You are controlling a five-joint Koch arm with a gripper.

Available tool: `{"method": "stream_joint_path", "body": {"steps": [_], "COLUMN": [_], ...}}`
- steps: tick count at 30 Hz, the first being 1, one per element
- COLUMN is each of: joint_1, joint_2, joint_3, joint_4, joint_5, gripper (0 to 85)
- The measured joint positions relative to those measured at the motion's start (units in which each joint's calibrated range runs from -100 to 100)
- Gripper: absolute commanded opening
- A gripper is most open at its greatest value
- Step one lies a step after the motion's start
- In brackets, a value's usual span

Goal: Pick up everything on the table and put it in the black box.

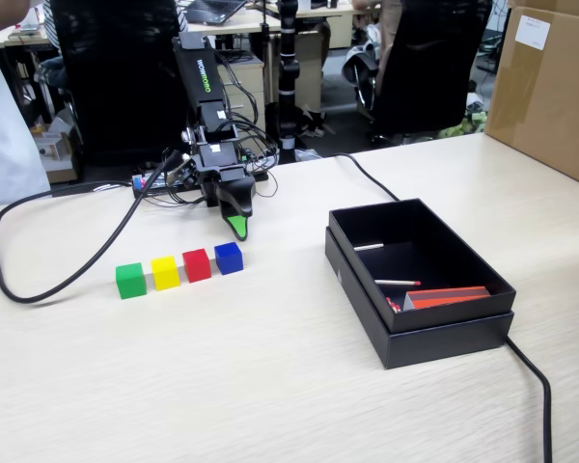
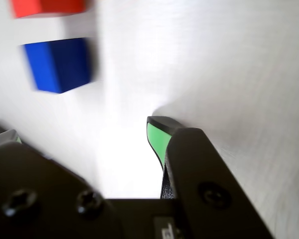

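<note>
A: While hanging tip-down over the tabletop (image 1: 270, 386), released or clenched, that end effector (image 1: 236, 227)?

B: Released. Seen in wrist view as an end effector (image 2: 84, 137) with jaws well apart: one green-padded tip near centre, a sliver of the other at the 9 o'clock edge. Nothing but bare tabletop between them. Grasping nothing.

A: And the cubes?

B: All four on the tabletop, in fixed view. Lined up in a slanting row, running from 8 o'clock up toward 2 o'clock: green cube (image 1: 129, 280), yellow cube (image 1: 164, 272), red cube (image 1: 196, 263), blue cube (image 1: 228, 258). Just beside one another, narrow gaps at most.

A: Nearest to the end effector?

B: Blue. Sits just at 6 o'clock of the green tip in fixed view, close but apart. Shows blurred in wrist view toward 10 o'clock as a blue cube (image 2: 60, 64), with a cropped red cube (image 2: 47, 6) at the top edge beyond it.

A: Box?

B: Black box (image 1: 434, 338) well apart from the row, at 3 o'clock of it. Open on top, with no cube inside. Holds a flat red item (image 1: 447, 297) and a couple of thin sticks; hard to name more exactly.

A: Anything else around?

B: Thick black cable (image 1: 39, 289) looping at 9 o'clock of the green cube, then up toward the arm's base. Brown carton (image 1: 550, 87) at 1 o'clock of the box.
</note>
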Motion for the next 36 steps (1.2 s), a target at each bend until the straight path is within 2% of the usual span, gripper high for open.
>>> {"method": "stream_joint_path", "body": {"steps": [11, 15, 18, 19, 22, 32, 36], "joint_1": [0.34, -0.98, -5.08, -8.4, -12.45, -21.39, -22.86], "joint_2": [0.65, 3.37, 9.45, 15.28, 27.7, 62.91, 72.36], "joint_3": [39.34, 51.94, 57.23, 59.42, 63.9, 79.32, 83.52], "joint_4": [-42.74, -53.43, -55.98, -55.98, -55.98, -55.98, -55.67], "joint_5": [0.63, -2.0, -6.84, -9.62, -12.75, -19.58, -20.71], "gripper": [47.2, 47.1, 47.1, 47.1, 47.2, 47.6, 47.5]}}
